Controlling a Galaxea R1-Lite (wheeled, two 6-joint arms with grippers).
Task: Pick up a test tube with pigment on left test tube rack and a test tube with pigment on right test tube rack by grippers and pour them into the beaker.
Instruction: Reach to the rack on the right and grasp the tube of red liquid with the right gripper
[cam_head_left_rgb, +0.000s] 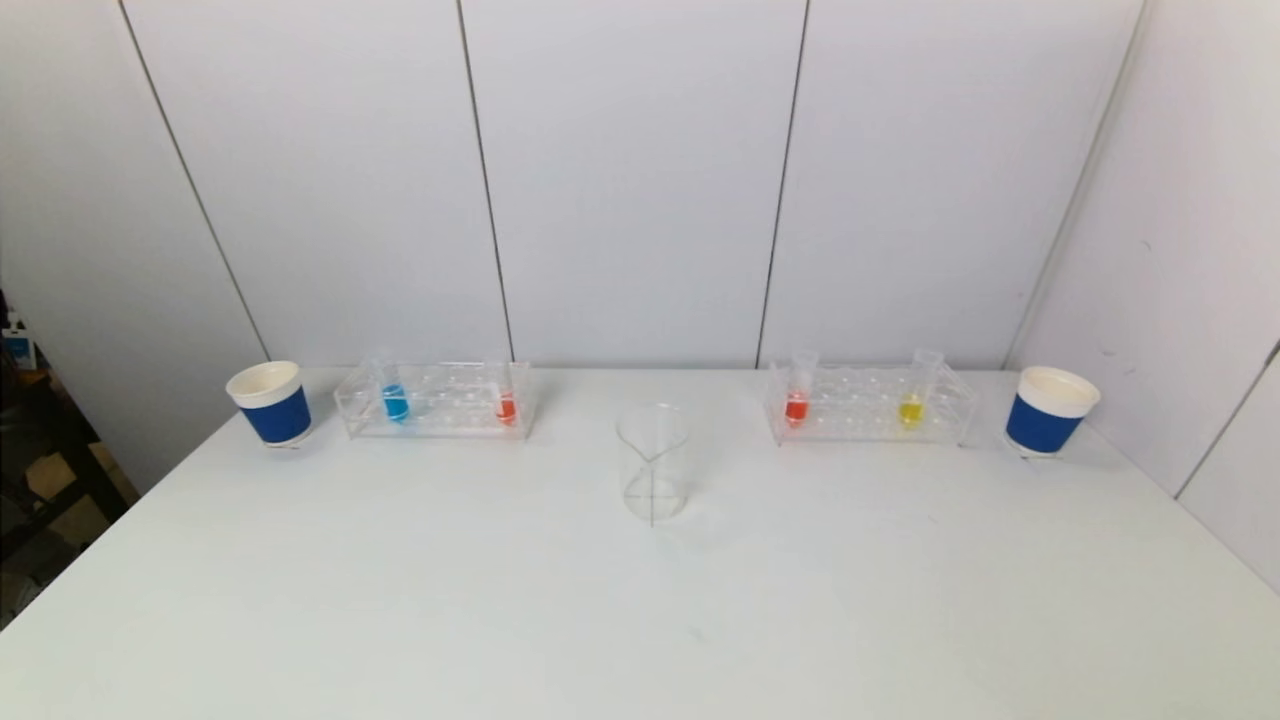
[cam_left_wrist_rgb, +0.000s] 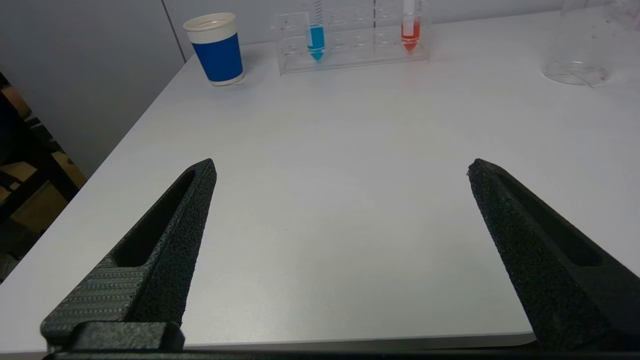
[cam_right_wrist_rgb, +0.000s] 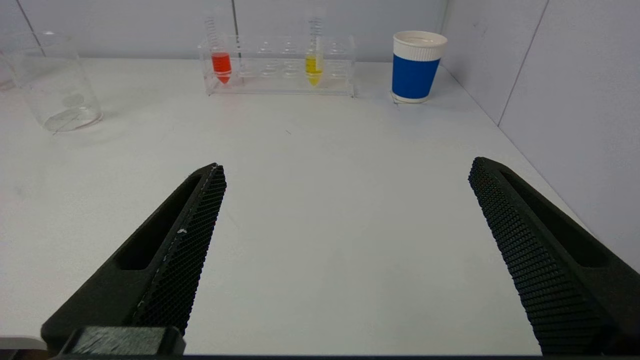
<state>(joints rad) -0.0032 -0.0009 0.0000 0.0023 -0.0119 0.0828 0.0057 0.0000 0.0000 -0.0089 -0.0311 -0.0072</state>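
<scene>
A clear glass beaker (cam_head_left_rgb: 652, 462) stands empty at the table's middle. The left clear rack (cam_head_left_rgb: 437, 400) holds a blue-pigment tube (cam_head_left_rgb: 395, 401) and a red-pigment tube (cam_head_left_rgb: 506, 406). The right clear rack (cam_head_left_rgb: 868, 404) holds a red tube (cam_head_left_rgb: 796, 406) and a yellow tube (cam_head_left_rgb: 911, 408). My left gripper (cam_left_wrist_rgb: 340, 167) is open and empty over the table's near left edge, far from its rack (cam_left_wrist_rgb: 350, 37). My right gripper (cam_right_wrist_rgb: 346, 167) is open and empty over the near right part, far from its rack (cam_right_wrist_rgb: 280, 65). Neither gripper shows in the head view.
A blue paper cup with a white rim (cam_head_left_rgb: 270, 403) stands left of the left rack. Another (cam_head_left_rgb: 1048, 410) stands right of the right rack. A wall runs close along the table's right side (cam_right_wrist_rgb: 575, 90). The table's left edge drops off (cam_left_wrist_rgb: 100, 165).
</scene>
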